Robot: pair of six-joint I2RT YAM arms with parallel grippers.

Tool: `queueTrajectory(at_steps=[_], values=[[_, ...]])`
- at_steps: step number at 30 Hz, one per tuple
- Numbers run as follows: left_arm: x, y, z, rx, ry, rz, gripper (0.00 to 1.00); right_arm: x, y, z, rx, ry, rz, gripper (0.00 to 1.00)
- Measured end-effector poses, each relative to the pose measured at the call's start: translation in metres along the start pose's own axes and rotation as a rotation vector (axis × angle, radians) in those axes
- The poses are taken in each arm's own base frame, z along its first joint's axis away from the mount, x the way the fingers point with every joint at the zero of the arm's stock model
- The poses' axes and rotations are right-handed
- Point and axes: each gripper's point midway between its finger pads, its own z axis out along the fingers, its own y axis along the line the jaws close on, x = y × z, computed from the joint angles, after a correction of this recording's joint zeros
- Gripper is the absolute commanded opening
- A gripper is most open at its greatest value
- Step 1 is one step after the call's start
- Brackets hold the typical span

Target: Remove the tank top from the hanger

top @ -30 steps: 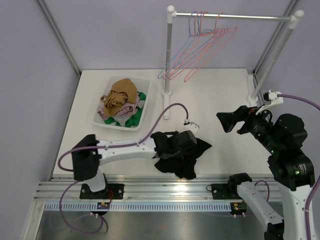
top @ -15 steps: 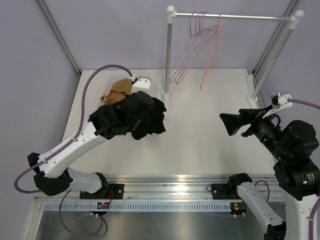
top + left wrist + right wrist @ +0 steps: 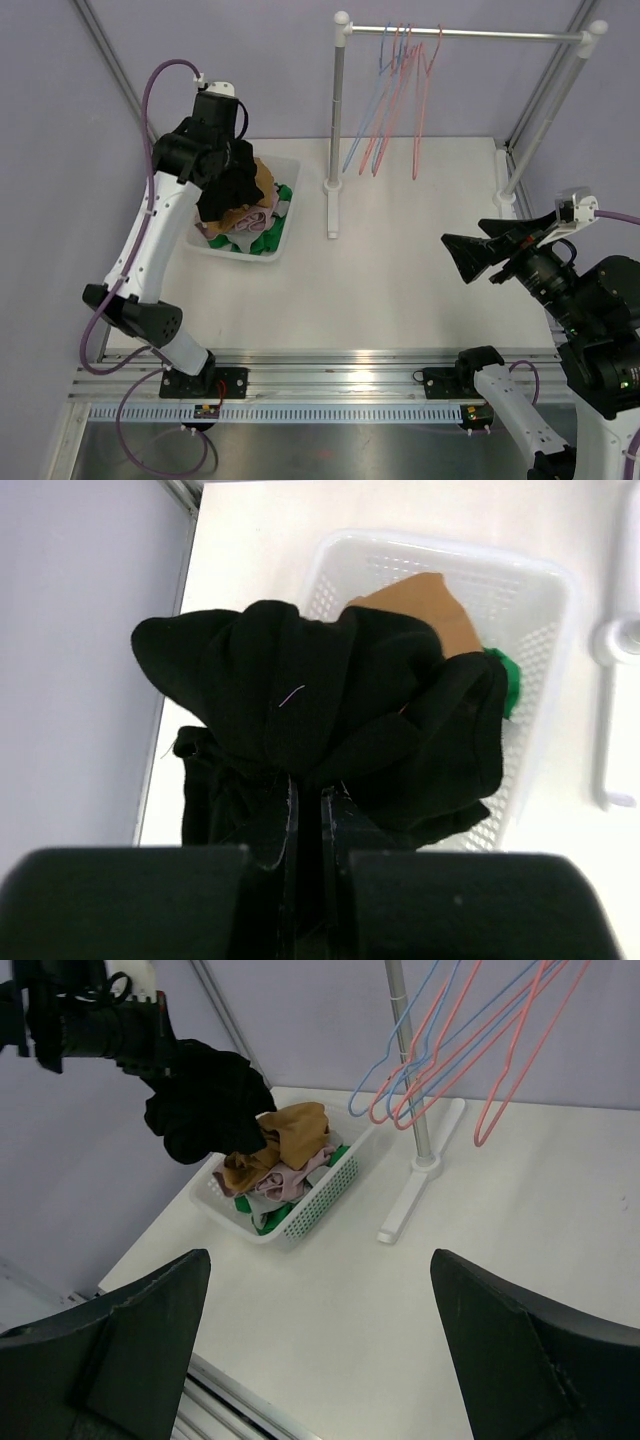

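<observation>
Your left gripper [image 3: 305,802] was clenched on the bunched black tank top [image 3: 320,700], above the white perforated plastic basket [image 3: 545,610]; right gripper [image 3: 320,1360] gaped idle. It looked freed already; you'd next drop it in

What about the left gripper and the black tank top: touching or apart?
Touching. The left wrist view shows the left gripper shut on the black tank top, fabric bunching out past its fingertips.

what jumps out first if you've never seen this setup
The black tank top, bunched up in the shut left claw, hangs over the full white basket at the far left. Behind, the pink and blue hangers dangle bare from the rail. The right claw sits open at the near right.
</observation>
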Motion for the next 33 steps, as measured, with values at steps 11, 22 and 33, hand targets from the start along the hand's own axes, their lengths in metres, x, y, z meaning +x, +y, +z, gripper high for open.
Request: queueTrajectory(at_steps=[11,22,33], values=[[0.091,-0.046,0.156,0.165,0.403,0.099,0.0,0.019,0.005,0.012,-0.074,0.045,0.036,0.99],[0.167,-0.076,0.198,0.255,0.644,0.127,0.0,0.029,0.002,0.014,-0.072,0.066,0.059,1.0],[0.155,-0.075,0.184,0.275,0.624,0.04,0.58,0.042,-0.003,0.014,-0.059,0.093,0.059,0.99]])
